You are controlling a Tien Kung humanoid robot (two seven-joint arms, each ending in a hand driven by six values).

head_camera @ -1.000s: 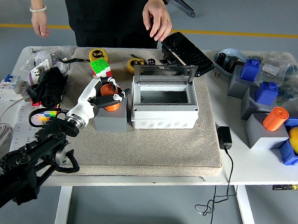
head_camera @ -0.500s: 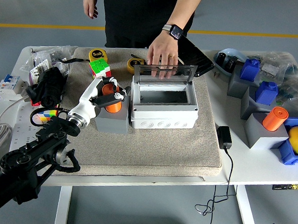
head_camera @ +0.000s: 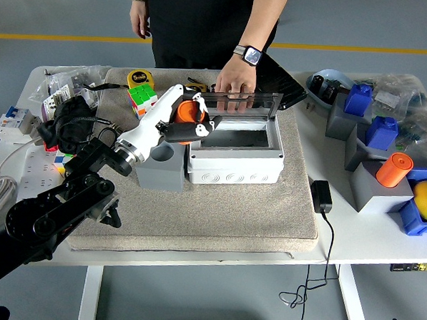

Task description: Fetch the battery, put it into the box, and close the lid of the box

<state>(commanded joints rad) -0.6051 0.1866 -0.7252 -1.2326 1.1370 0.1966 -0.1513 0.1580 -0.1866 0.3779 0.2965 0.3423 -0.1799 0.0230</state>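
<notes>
L hand (head_camera: 181,119) fingers wrapped round orange battery (head_camera: 188,113), just left of box (head_camera: 235,157).

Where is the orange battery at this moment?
The battery is in the left hand, held above the box's left edge, left of centre in the head view.

Readable only partly: on the yellow tape measure (head_camera: 140,78) at the far left of the table, a black round label with a mark like "5m". Other print too small to read.
</notes>
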